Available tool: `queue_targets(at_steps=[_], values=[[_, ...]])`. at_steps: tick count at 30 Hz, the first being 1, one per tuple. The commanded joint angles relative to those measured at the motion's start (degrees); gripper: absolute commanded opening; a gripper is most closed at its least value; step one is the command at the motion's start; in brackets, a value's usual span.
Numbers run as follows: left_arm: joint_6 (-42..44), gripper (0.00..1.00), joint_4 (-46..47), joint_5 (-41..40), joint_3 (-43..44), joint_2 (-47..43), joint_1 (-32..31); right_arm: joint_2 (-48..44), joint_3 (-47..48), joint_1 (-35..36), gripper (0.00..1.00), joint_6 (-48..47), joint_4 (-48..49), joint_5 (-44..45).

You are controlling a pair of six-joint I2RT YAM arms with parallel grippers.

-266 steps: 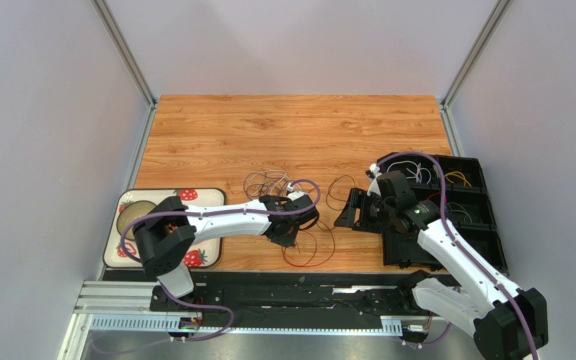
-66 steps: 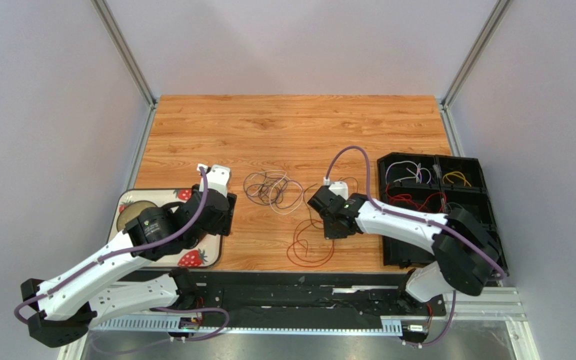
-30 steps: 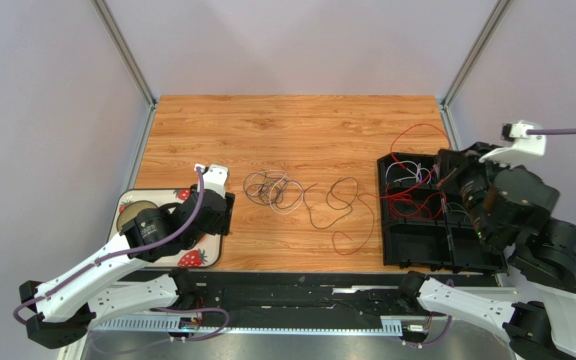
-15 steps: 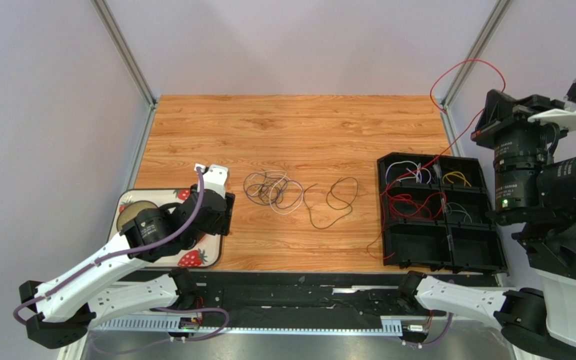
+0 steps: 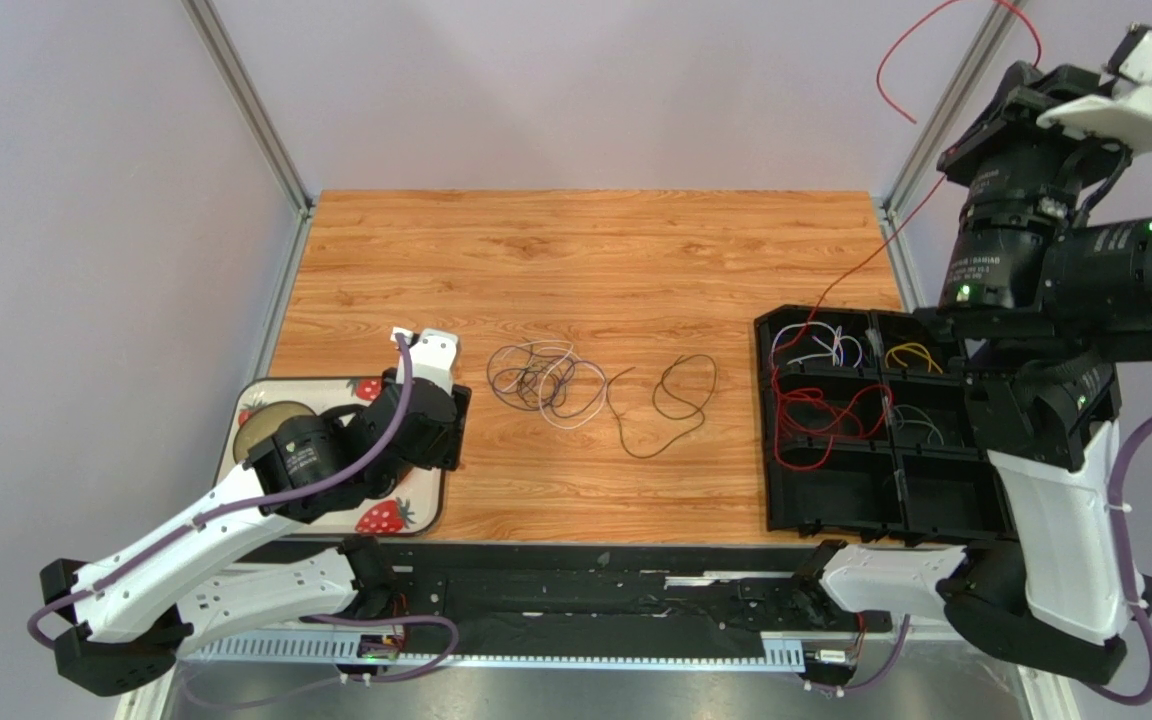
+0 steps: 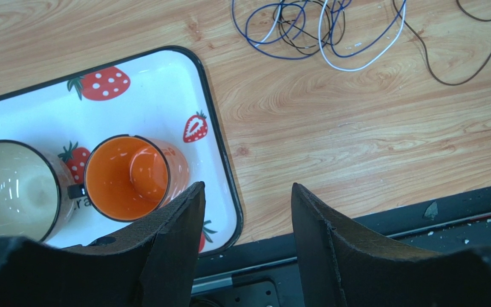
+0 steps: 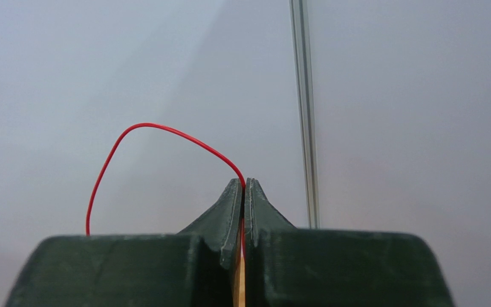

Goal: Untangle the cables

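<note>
A tangle of blue, white and dark cables (image 5: 542, 375) (image 6: 306, 25) lies mid-table. A loose dark cable (image 5: 672, 398) (image 6: 446, 64) curls to its right. My right gripper (image 5: 1015, 83) (image 7: 244, 184) is raised high at the right, shut on a red cable (image 7: 133, 131). That red cable (image 5: 845, 278) arcs above the fingers and hangs down to the black bin (image 5: 868, 503). My left gripper (image 5: 429, 428) (image 6: 247, 187) hovers open and empty over the tray's near right corner, short of the tangle.
The black compartment bin at the right holds white, yellow and red wires (image 5: 823, 413). A strawberry-print tray (image 5: 252, 503) (image 6: 219, 147) at the left carries an orange cup (image 6: 126, 179) and a cream cup (image 6: 11, 192). Metal frame posts (image 5: 244, 98) flank the table.
The right arm has climbed higher with the red cable, pulling its tail off the table toward the bin. The left arm has risen and drawn back over the tray, and the tangle has stayed put.
</note>
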Motion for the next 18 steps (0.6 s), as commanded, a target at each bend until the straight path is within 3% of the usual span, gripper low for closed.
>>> queue_targets(at_steps=[1, 4, 7, 12, 18], values=[[0.0, 0.61, 0.2, -1.5, 0.0, 0.0, 0.3, 6.1, 9.4, -4.2, 0.00, -4.4, 3.8, -2.0], [-0.2, 0.61, 0.1, -1.7, 0.0, 0.0, 0.3, 8.7, 10.5, -6.3, 0.00, -13.1, 13.0, -0.9], [-0.3, 0.61, 0.0, -1.9, 0.1, 0.1, 0.3, 11.5, 12.7, -11.0, 0.00, -13.8, 14.3, -0.4], [-0.4, 0.61, 0.0, -2.0, 0.1, 0.1, 0.3, 10.9, 9.1, -14.5, 0.00, -11.0, 13.4, -0.4], [-0.2, 0.61, 0.0, -1.9, 0.1, 0.2, 0.3, 3.1, -2.0, -20.9, 0.00, 1.4, 8.3, -3.0]])
